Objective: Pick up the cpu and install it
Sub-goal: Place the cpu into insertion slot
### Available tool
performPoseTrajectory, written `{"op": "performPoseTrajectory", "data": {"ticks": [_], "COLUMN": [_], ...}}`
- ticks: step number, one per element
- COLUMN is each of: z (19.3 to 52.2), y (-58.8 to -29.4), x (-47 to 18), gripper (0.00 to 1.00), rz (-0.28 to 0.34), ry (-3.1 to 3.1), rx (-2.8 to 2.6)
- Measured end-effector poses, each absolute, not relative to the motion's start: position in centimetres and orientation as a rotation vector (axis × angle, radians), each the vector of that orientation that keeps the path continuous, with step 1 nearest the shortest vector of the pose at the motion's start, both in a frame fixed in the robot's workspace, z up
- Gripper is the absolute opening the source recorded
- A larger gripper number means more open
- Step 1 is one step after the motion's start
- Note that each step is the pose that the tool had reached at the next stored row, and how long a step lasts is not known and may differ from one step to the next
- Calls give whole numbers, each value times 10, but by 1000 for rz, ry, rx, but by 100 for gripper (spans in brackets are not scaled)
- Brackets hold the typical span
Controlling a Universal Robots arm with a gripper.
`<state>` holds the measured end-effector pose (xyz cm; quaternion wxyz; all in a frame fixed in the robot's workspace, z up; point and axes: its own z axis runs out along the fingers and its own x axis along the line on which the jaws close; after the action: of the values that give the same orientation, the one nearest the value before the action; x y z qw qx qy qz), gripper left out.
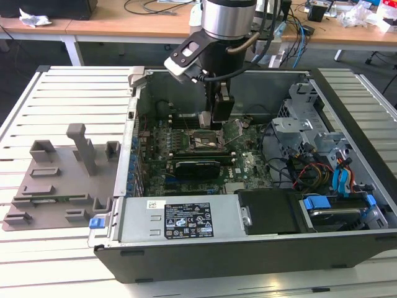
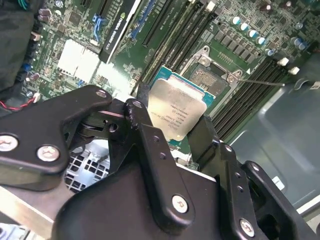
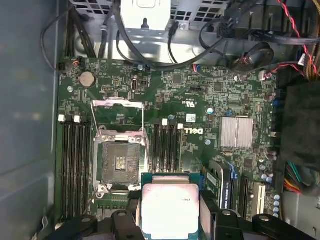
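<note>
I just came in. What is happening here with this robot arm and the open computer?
A robot arm reaches into an open computer case lying on a slatted table. Its hand is shut on the CPU, gripping two opposite edges. The chip is held over the motherboard, close to the CPU socket. The socket is empty and its retaining frame stands open, so the CPU is picked up but not yet installed.

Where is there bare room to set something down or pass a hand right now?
Bare slatted table lies on the exterior view's left, between the grey fixture and the table's far edge. Inside the case, the open socket is bare, the cpu hanging near it. The cabled drive bays are crowded.
</note>
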<state>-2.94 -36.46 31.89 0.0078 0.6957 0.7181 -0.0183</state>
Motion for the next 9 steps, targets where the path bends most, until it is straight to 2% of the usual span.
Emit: {"op": "performPoseTrajectory", "data": {"ticks": [9], "z": [319], "y": [-365], "x": [-29], "gripper": [55], "rz": [-59], "ry": [2138], "rx": [2281]}}
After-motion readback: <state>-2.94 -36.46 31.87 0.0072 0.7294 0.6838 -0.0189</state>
